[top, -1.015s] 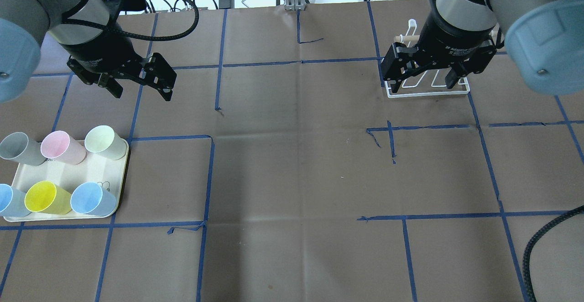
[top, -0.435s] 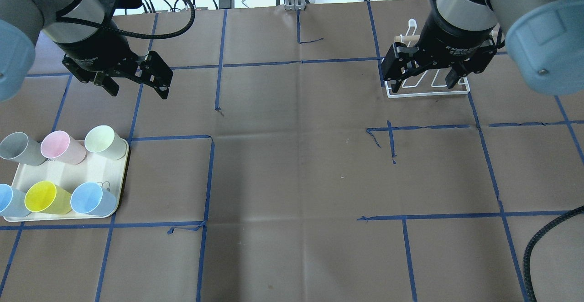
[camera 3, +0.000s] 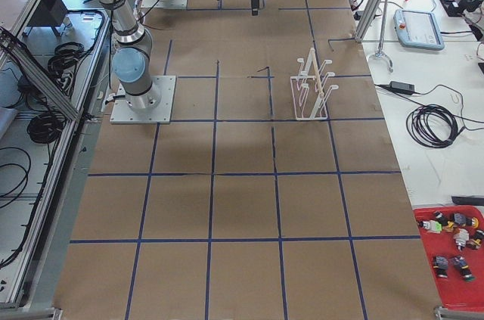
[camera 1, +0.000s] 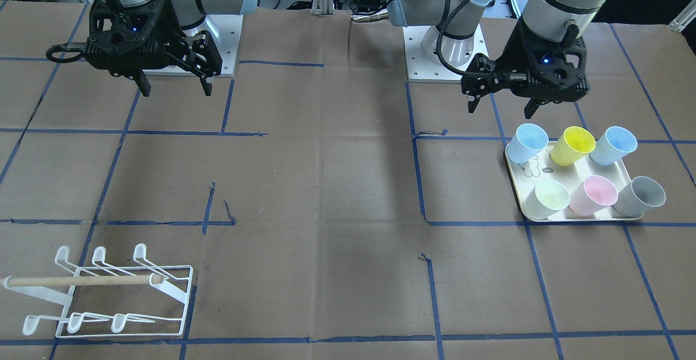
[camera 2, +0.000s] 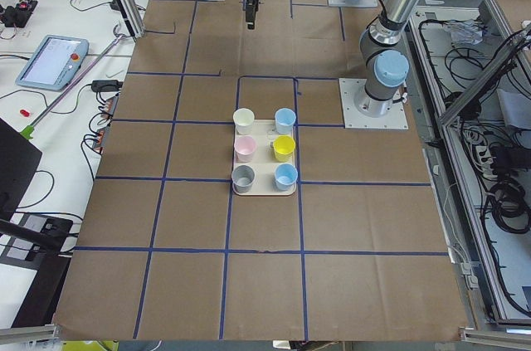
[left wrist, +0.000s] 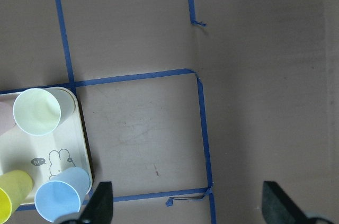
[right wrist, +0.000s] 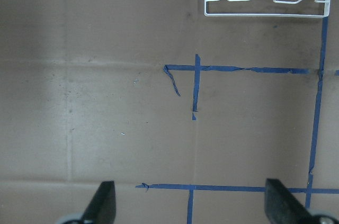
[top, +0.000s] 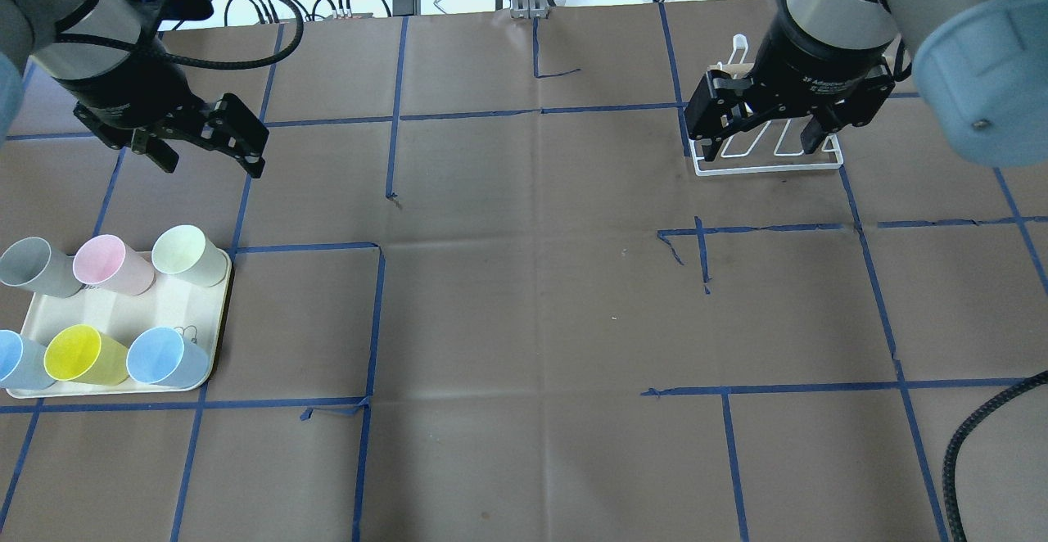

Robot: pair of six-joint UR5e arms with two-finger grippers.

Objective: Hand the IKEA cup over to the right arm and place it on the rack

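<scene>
Several pastel cups stand upright on a cream tray (top: pixel 168 303) at the table's left: grey (top: pixel 29 264), pink (top: pixel 110 264), pale green (top: pixel 184 254), yellow (top: pixel 78 354) and two blue ones (top: pixel 164 355). My left gripper (top: pixel 211 161) is open and empty, in the air beyond the tray; in the front-facing view this gripper (camera 1: pixel 500 109) hangs just behind the cups. My right gripper (top: pixel 761 147) is open and empty, in the air to the side of the white wire rack (top: pixel 770 169), which holds no cups (camera 1: pixel 109 295).
The left wrist view shows the tray's corner (left wrist: pixel 71 150) with the pale green cup (left wrist: pixel 36 112) and a blue cup (left wrist: pixel 58 202). The right wrist view shows the rack's base (right wrist: pixel 265 14) at the top. Blue tape lines cross the brown table.
My left gripper has moved left, toward the line of the tray, still open. My right gripper has hardly moved. The cups and the rack stand as before.
</scene>
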